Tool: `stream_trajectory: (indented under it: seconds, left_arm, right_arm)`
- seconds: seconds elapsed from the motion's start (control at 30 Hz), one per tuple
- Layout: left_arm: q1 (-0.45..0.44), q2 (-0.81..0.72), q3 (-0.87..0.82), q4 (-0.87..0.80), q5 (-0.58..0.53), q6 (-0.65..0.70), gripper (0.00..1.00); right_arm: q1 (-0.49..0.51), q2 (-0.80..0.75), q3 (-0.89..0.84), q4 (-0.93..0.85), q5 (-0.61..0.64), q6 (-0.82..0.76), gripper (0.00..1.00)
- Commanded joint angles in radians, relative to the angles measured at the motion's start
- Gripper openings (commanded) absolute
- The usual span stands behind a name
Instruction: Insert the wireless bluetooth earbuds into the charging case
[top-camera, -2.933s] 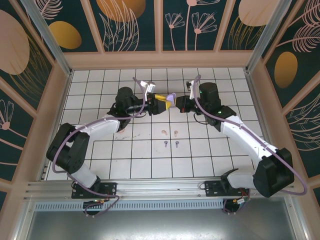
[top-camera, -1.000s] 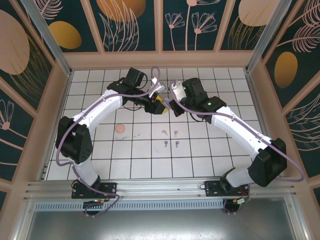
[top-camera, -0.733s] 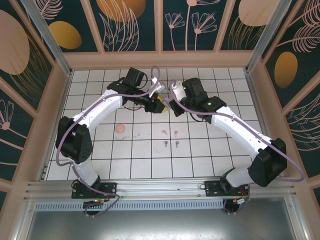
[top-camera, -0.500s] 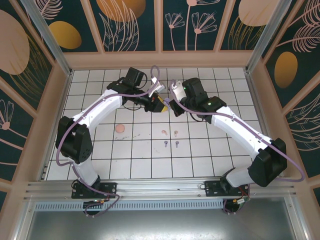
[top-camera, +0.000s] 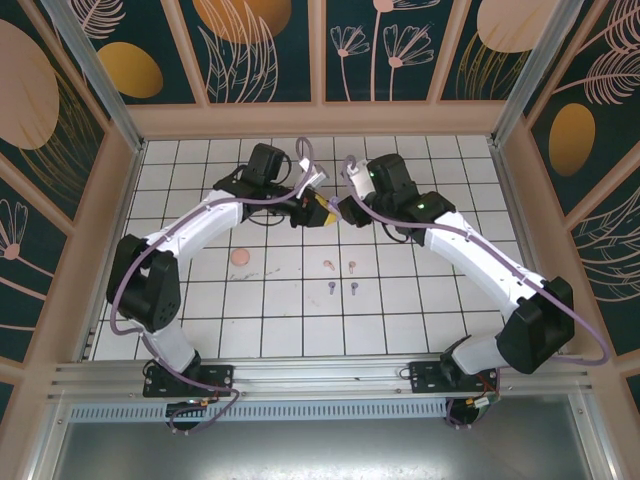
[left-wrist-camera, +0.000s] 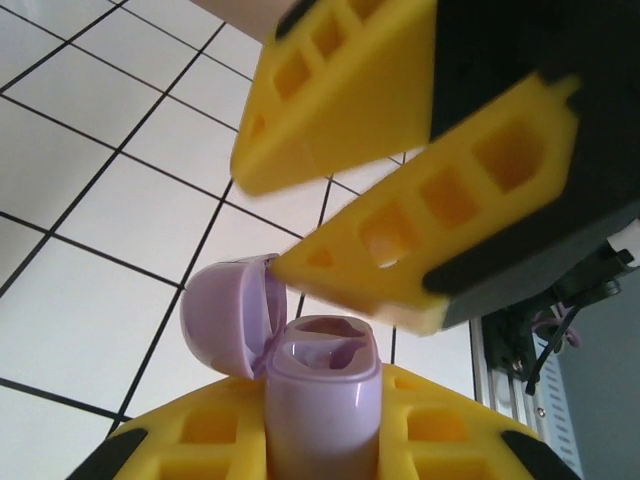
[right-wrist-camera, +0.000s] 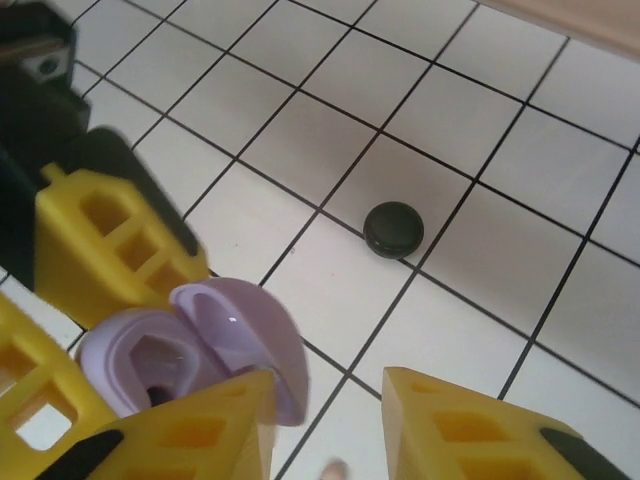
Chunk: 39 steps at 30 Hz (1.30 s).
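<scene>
Lilac case, base hidden, in pinch of left gripper; right gripper spread.

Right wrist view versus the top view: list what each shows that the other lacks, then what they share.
Right wrist: a black round case on the tiles, and the inside of the open purple case. Top: two purple earbuds and a pink round case. Both: the left gripper and the right gripper, close together.
</scene>
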Motion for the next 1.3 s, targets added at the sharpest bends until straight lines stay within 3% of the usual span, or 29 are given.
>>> stream_trajectory:
  seconds: [0.0, 0.17, 0.47, 0.73, 1.0, 1.27]
  left_arm:
    - [0.023, -0.077, -0.066, 0.253, -0.018, -0.131, 0.00]
    - [0.045, -0.158, -0.165, 0.423, -0.101, -0.197, 0.00]
    - [0.045, -0.331, -0.366, 0.717, -0.368, -0.278, 0.00]
    - [0.045, -0.436, -0.559, 1.012, -0.484, -0.273, 0.00]
    - [0.044, -0.449, -0.634, 1.157, -0.457, -0.309, 0.00]
    - [0.044, -0.470, -0.781, 1.498, -0.634, -0.379, 0.00]
  right_arm:
    - [-0.027, -0.096, 0.013, 0.005, -0.027, 0.062, 0.39]
    - [-0.036, -0.217, -0.059, -0.025, -0.063, 0.166, 0.48]
    - [0.040, -0.254, -0.201, -0.035, 0.003, 0.476, 0.49]
    - [0.204, -0.103, -0.247, -0.080, 0.140, 0.760, 0.48]
    - [0.325, 0.074, -0.211, -0.161, 0.249, 1.011, 0.45]
    - [0.390, 0.231, -0.157, -0.193, 0.285, 1.125, 0.41]
